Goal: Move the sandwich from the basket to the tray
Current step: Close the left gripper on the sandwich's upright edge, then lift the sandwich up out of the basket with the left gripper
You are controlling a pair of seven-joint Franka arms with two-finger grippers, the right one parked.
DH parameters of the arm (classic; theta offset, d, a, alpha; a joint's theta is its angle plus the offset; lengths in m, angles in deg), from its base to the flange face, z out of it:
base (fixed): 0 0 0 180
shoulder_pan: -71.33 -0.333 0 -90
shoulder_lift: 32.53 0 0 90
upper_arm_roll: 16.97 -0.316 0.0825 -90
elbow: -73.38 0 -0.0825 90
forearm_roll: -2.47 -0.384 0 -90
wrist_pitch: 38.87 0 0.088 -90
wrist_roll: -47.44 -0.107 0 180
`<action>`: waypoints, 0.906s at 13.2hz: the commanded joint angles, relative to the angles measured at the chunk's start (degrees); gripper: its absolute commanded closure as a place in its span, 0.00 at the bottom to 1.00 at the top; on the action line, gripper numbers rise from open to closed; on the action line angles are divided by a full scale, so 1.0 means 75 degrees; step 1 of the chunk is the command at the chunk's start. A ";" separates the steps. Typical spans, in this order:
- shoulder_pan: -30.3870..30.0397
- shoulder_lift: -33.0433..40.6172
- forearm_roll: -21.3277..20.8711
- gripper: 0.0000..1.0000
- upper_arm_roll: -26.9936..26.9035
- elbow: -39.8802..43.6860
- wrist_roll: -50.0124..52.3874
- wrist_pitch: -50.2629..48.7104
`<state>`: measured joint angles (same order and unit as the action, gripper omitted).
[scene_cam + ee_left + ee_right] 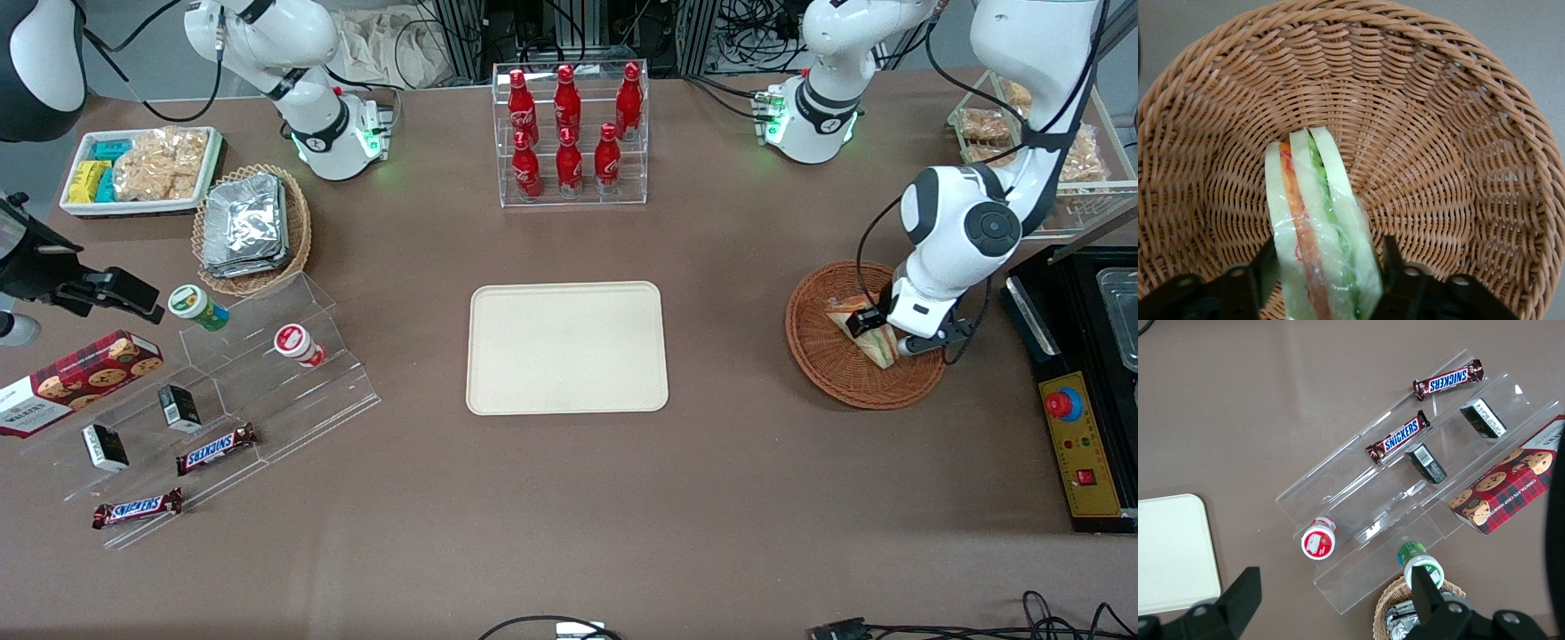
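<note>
The wrapped sandwich stands on edge in the reddish-brown wicker basket, toward the working arm's end of the table. My left gripper is lowered into the basket and closing on the sandwich. In the left wrist view the black fingers close in on both bread faces of the sandwich, whose orange and green filling shows along its edge, with the basket weave under it. The beige tray lies flat at the table's middle, with nothing on it.
A black control box with a red button sits close beside the basket. A clear rack of red bottles stands farther from the front camera than the tray. Toward the parked arm's end are an acrylic snack stand and a basket of foil packets.
</note>
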<state>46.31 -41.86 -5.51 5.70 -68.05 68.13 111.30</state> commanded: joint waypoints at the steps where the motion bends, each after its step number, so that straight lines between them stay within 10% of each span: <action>1: 0.0031 0.0036 -0.0189 0.83 0.0037 0.0038 0.0206 0.0075; 6: 0.0043 0.1171 -0.0061 0.83 0.0411 0.0960 0.0218 -0.2343; 12: 0.0055 0.1186 0.0817 0.83 0.0914 0.4987 -0.0134 -0.7454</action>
<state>46.70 -30.51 -1.33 11.24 -41.57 67.95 65.00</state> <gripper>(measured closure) 0.828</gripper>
